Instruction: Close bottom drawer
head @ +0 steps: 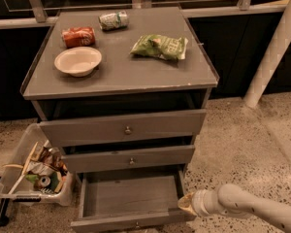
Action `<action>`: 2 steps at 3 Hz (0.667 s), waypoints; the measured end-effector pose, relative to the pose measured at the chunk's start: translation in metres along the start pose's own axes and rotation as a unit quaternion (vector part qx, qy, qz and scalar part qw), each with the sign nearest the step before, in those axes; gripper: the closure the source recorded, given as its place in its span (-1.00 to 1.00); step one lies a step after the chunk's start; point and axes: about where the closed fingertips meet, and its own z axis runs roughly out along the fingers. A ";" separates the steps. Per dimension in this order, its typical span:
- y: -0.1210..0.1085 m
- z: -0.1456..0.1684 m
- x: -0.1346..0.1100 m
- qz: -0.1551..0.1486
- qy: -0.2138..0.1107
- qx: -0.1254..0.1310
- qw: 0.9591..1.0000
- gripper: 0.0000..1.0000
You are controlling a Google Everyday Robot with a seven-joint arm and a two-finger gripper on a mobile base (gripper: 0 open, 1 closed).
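Observation:
The bottom drawer (pixel 131 195) of the grey wooden cabinet (pixel 121 76) stands pulled far out, its grey plank floor bare and its front panel (pixel 131 221) at the lower edge of the camera view. My gripper (pixel 185 204) is at the end of the white arm (pixel 247 208) reaching in from the lower right. It sits right at the drawer's right front corner, touching or nearly touching it.
The middle drawer (pixel 131 158) and top drawer (pixel 123 128) stand slightly out. On the cabinet top lie a white bowl (pixel 78 60), a red can (pixel 78 36), a silver can (pixel 113 20) and a green chip bag (pixel 159 46). A clear bin of trash (pixel 34 171) stands left of the cabinet. A white post (pixel 271 52) rises right.

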 end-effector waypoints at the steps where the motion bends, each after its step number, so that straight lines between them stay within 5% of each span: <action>1: 0.005 0.021 0.026 0.001 -0.002 -0.021 1.000 1.00; 2: 0.014 0.042 0.049 0.008 0.009 -0.046 0.999 1.00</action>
